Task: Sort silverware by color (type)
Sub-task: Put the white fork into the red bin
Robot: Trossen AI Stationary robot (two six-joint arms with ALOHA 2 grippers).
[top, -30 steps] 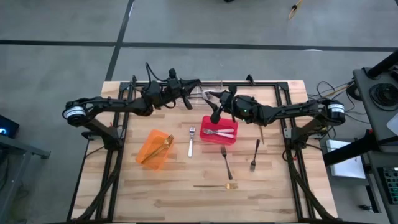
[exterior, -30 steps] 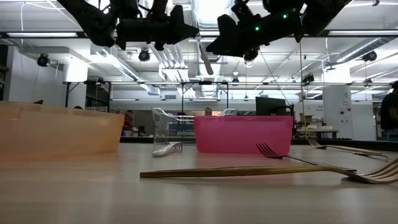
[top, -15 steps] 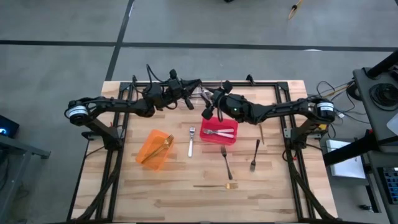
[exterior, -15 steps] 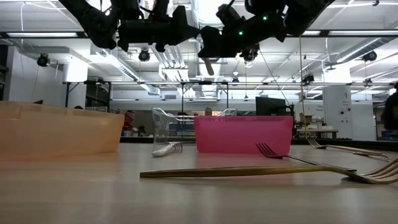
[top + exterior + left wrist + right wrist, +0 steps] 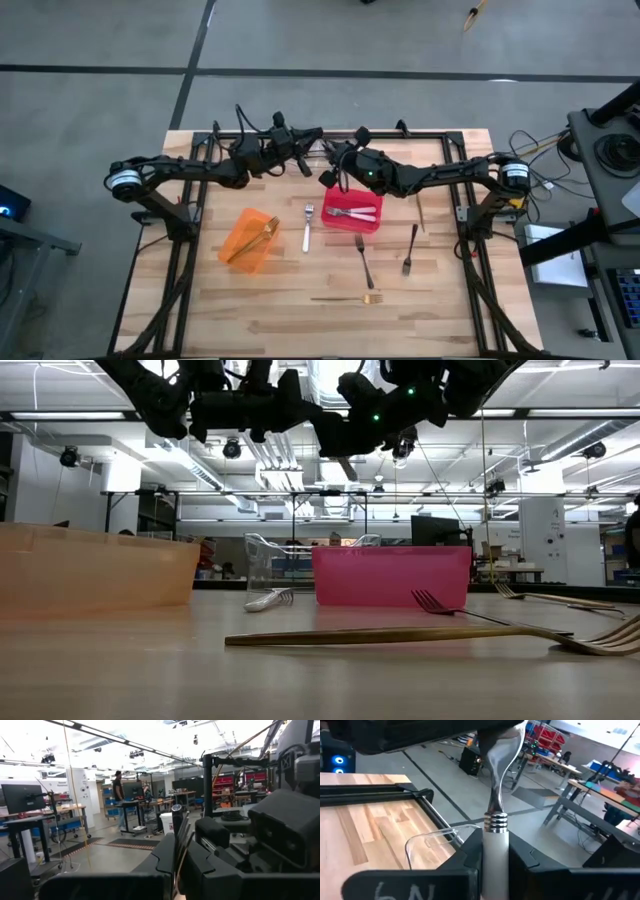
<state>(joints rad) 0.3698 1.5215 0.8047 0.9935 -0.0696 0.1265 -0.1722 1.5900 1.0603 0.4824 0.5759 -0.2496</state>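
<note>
A silver utensil point(image 5: 496, 795) with a ringed, pale handle hangs in the air over the far middle of the table, above a clear bin point(image 5: 435, 837). My left gripper point(image 5: 316, 156) is shut on its wide head end. My right gripper point(image 5: 331, 172) comes from the right, shut on its handle. Other silverware lies below. Silver forks lie in the red bin point(image 5: 352, 224). A gold fork lies in the orange bin point(image 5: 240, 248). Loose on the table are a silver fork point(image 5: 307, 228), two black forks point(image 5: 363, 260) point(image 5: 410, 250) and a gold fork point(image 5: 347, 298). My left gripper pinches the utensil's wide head end point(image 5: 504, 747) between its two fingers, reaching about level from the table's left. The utensil is clear of the table. My right gripper pinches the pale handle point(image 5: 495, 845) just below its rings, one finger point(image 5: 470, 857) on each side. It comes about level from the table's right.
The clear bin point(image 5: 285, 565) stands behind the red bin point(image 5: 390, 575) at the far middle. A thin gold piece point(image 5: 421, 213) lies right of the red bin. Bare wood lies along the near edge beyond the gold fork. People stand far off in the room.
My right gripper has moved toward the table's left, up to my left gripper, rolling a little. It has shut on the utensil's handle. My left gripper and the utensil have kept their place.
</note>
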